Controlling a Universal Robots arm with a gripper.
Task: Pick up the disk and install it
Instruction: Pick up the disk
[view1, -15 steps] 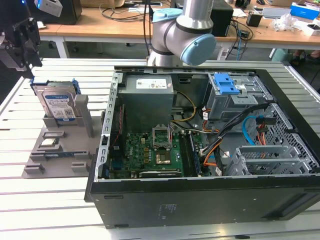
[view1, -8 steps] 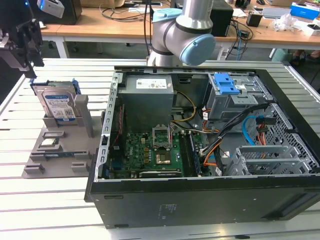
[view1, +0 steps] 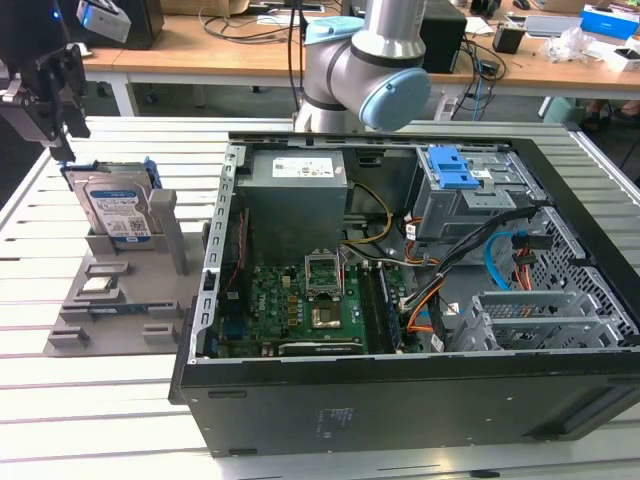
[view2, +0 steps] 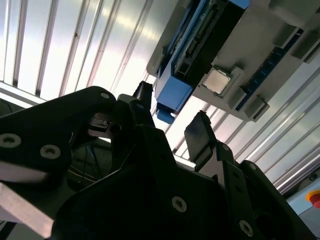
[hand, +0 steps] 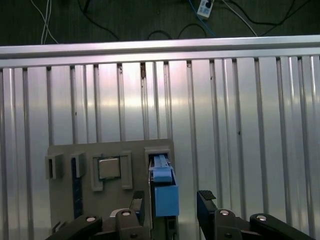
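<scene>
Disk (view1: 117, 207) stands on edge in a slot of the grey holder (view1: 168, 236), at the exterior view's left, label facing the camera, long axis looks vertical. Small square chip (view1: 97, 285) sits in a pocket of the same holder, on the slatted surface (view1: 90, 410). Gripper (hand: 172, 201) hangs above the disk, wide open and holding nothing, with fingers (hand: 205, 198) on either side of the disk's top edge.

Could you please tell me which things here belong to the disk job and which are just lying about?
For the job:
- disk, standing in the grey holder
- gripper, open, close above the disk
- computer case, lid off

Lying about:
- square chip on the holder
- cables on the desk behind
</scene>
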